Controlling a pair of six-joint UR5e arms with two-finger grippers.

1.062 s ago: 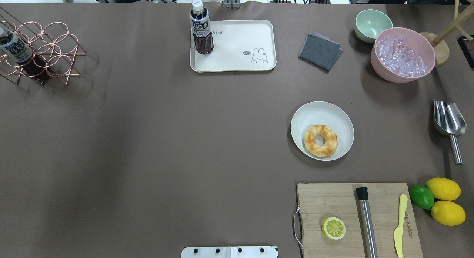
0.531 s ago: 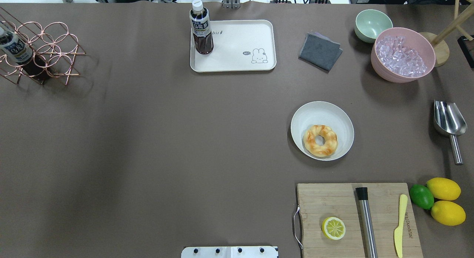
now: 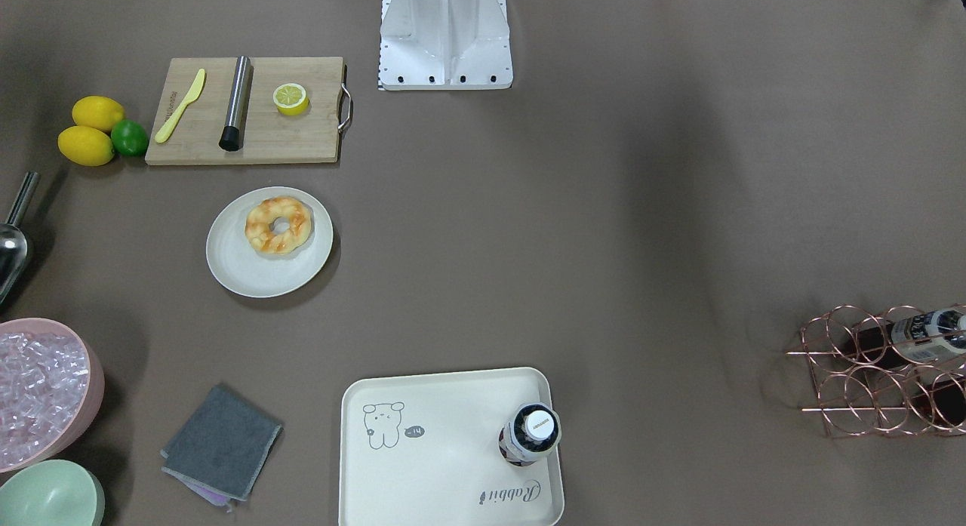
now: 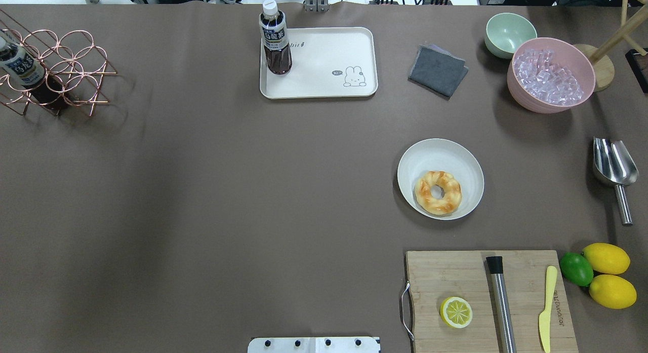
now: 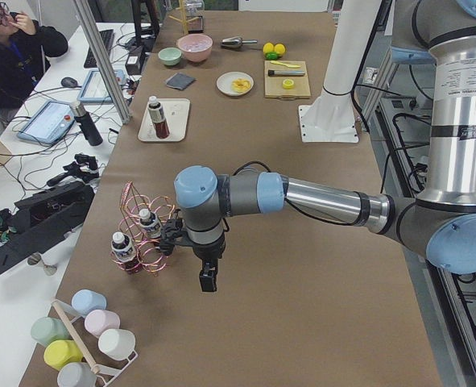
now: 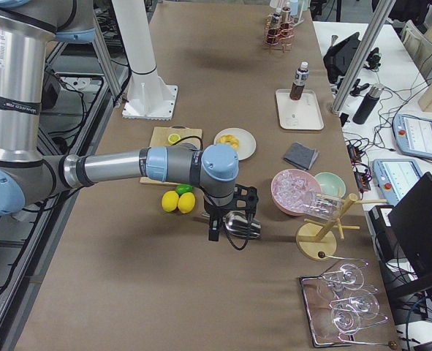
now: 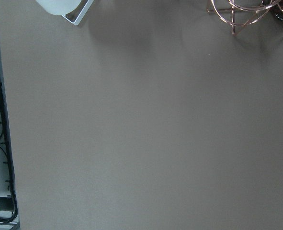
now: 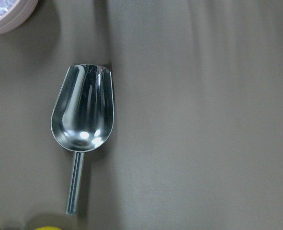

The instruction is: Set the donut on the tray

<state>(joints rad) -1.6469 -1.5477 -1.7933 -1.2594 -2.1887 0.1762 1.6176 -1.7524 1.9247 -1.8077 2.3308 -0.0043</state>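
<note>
Only sidelong — left pincer (image 5: 208, 280), right pincer (image 6: 213, 233)

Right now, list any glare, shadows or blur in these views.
Right wrist view: bright glare spots inside the metal scoop. Overhead view: broad soft shadow bands across the table, left of centre; the donut is sharp, evenly lit.

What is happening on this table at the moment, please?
Nothing is being handled yet. The donut lies on the round plate, apart from the tray, where only a bottle stands in one corner. The right end effector hangs near the metal scoop, and the left end effector hangs beside the copper rack. Neither holds anything that I can see. Whether they are open or shut cannot be told from these views.
</note>
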